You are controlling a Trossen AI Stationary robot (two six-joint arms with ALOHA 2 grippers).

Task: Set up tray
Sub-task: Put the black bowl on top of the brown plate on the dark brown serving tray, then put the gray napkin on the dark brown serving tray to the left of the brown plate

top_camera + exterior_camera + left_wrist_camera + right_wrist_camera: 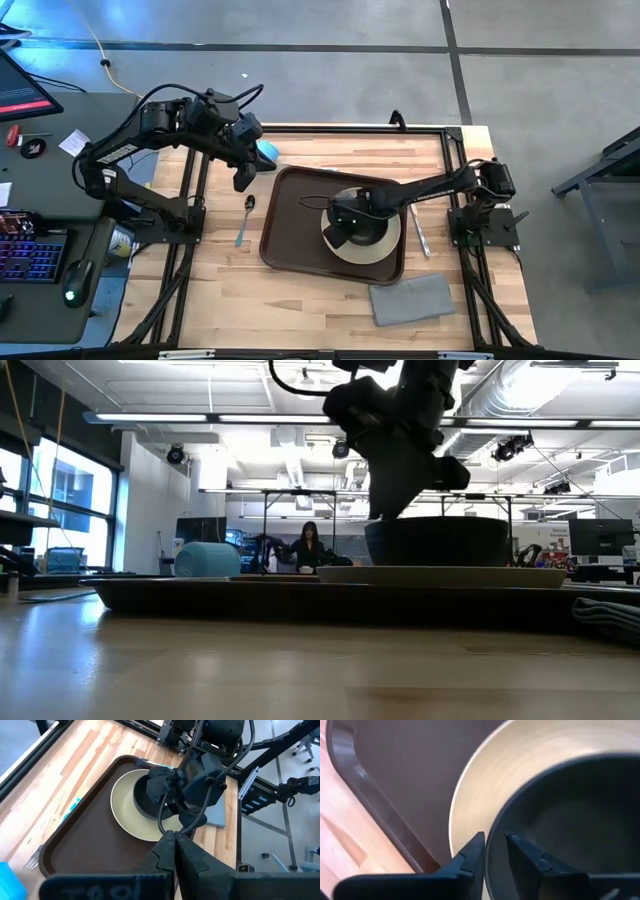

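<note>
The dark brown tray (295, 215) lies flat on the wooden table, and the round beige plate (388, 243) lies on its right half. A dark bowl (440, 540) stands on the plate (440, 575). My right gripper (342, 226) reaches over the tray from the right and is slightly open astride the bowl's rim. My left gripper (243, 180) hangs shut above the table just left of the tray, beside a blue cup (266, 152). In the left wrist view its fingers (174, 845) are closed together, holding nothing. My right gripper (494, 837) stands open around the bowl's rim (492, 847) on its left side, one finger (470, 855) outside the wall and one (532, 860) inside the hollow. The fingers slant down from the table's right. The bowl sits upright, its base on the plate (470, 805).
A spoon (245, 218) lies on the table left of the tray. A piece of cutlery (420, 236) lies right of the tray, and a folded grey napkin (412, 298) lies near the table's near edge. A person shows far behind the table (307, 545).
</note>
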